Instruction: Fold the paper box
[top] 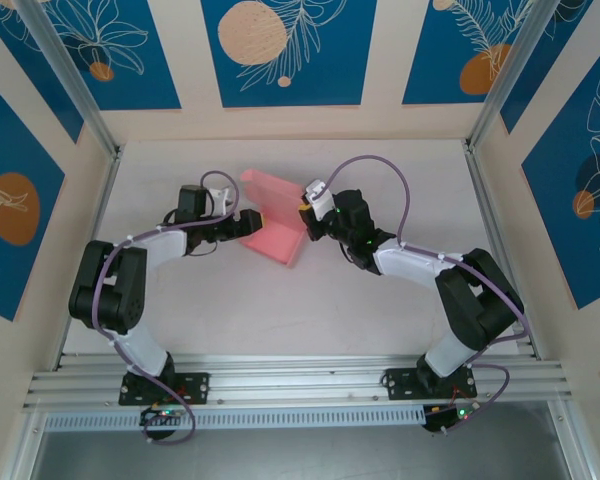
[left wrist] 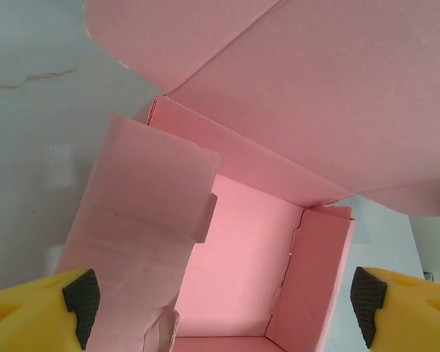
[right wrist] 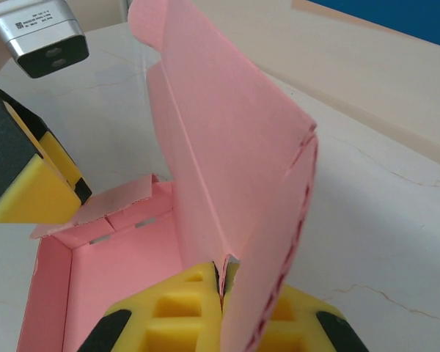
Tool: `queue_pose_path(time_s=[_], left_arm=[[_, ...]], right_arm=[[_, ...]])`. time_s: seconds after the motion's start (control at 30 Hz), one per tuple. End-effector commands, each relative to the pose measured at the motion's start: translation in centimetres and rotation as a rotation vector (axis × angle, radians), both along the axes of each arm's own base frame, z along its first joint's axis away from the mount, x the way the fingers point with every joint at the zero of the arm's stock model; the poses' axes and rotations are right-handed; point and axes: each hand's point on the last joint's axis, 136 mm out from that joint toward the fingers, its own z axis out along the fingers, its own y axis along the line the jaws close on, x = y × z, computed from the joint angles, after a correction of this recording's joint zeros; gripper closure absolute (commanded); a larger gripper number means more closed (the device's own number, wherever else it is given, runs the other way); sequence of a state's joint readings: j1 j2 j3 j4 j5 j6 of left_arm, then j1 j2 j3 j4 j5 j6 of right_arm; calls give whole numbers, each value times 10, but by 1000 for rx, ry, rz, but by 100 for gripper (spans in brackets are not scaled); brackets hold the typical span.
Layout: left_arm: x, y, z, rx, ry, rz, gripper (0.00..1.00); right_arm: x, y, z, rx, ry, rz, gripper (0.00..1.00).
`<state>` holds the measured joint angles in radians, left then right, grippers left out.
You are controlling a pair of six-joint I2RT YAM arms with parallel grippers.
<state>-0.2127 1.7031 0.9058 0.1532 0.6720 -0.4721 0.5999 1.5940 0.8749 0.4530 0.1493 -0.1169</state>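
We judge the fold about half done: the box (top: pixel 275 230) sits between our grippers, walls raised and lid up. Our right gripper (right wrist: pixel 221 293) is pinching the box's tall upright panel at its right side. Our left gripper (left wrist: pixel 224 304) is spread at the box's left side, astride a loose flap (left wrist: pixel 143 198). Next, that flap probably needs tucking inside the box, gently, so the wall doesn't crumple.

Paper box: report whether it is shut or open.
Open: the paper box shows its bare inside, and its lid stands up, pinched in the right pincer.
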Motion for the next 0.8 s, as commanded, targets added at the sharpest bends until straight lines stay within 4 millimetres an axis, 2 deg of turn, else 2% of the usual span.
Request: queue_pose_path(time_s=[0.0, 0.1, 0.23, 0.3, 0.37, 0.47, 0.57, 0.63, 0.77], left_arm=[[-1, 3, -8, 47, 16, 8, 15], [0, 5, -2, 70, -9, 5, 21], [0, 8, 34, 81, -107, 13, 25], [1, 19, 48, 136, -152, 53, 23], [1, 38, 54, 242, -180, 119, 19], [1, 71, 49, 419, -193, 217, 13], [1, 86, 35, 527, -203, 222, 8], [5, 84, 25, 534, -214, 200, 8], [14, 58, 10, 428, -218, 83, 2]], right_arm=[[0, 11, 14, 31, -33, 33, 100], [0, 11, 12, 26, -29, 33, 100], [0, 10, 12, 25, -31, 31, 100], [-1, 10, 12, 25, -30, 33, 100], [-1, 10, 13, 27, -32, 34, 100], [-3, 11, 16, 35, -36, 38, 100], [-3, 12, 16, 42, -35, 41, 100], [-3, 13, 17, 45, -36, 45, 100], [-3, 15, 17, 45, -35, 49, 100]])
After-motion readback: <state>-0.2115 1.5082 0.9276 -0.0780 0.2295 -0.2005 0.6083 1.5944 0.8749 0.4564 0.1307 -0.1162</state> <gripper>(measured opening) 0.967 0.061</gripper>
